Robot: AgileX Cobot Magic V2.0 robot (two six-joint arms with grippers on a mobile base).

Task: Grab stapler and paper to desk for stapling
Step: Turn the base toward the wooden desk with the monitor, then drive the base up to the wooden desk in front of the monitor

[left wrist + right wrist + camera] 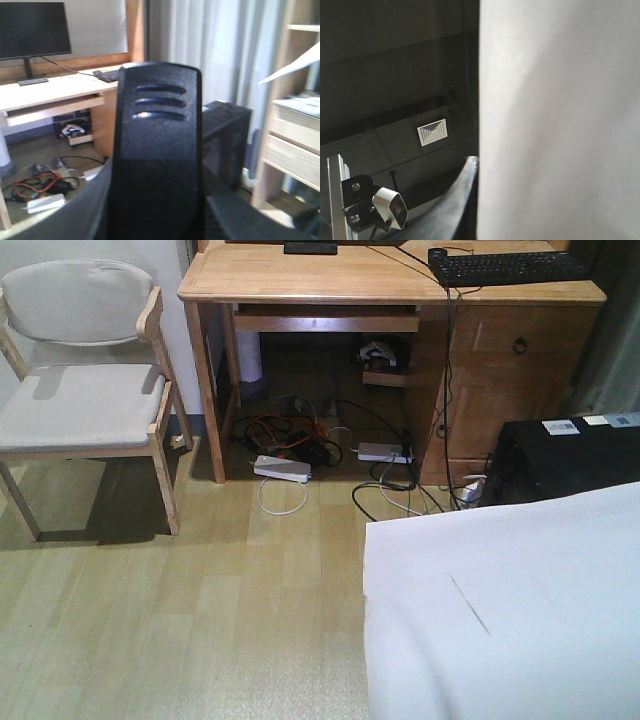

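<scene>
The black stapler [157, 150] stands upright and fills the middle of the left wrist view, its ribbed end on top. My left gripper [157, 222] is shut on it, a finger on each side. The white paper [510, 610] hangs close to the front camera at lower right, showing a faint short line. It also covers the right half of the right wrist view, paper [560, 120], with my right gripper [479, 167] shut on its edge; one finger [455, 205] shows and the other is hidden behind the sheet. The wooden desk [300, 280] stands ahead.
A keyboard [510, 267] and mouse [438, 254] lie at the desk's right end. A cushioned chair [80, 400] stands left of the desk. Cables and power strips [300, 445] lie beneath it. A black computer tower [560, 460] sits to the right, and a wooden shelf [295, 140] beside it.
</scene>
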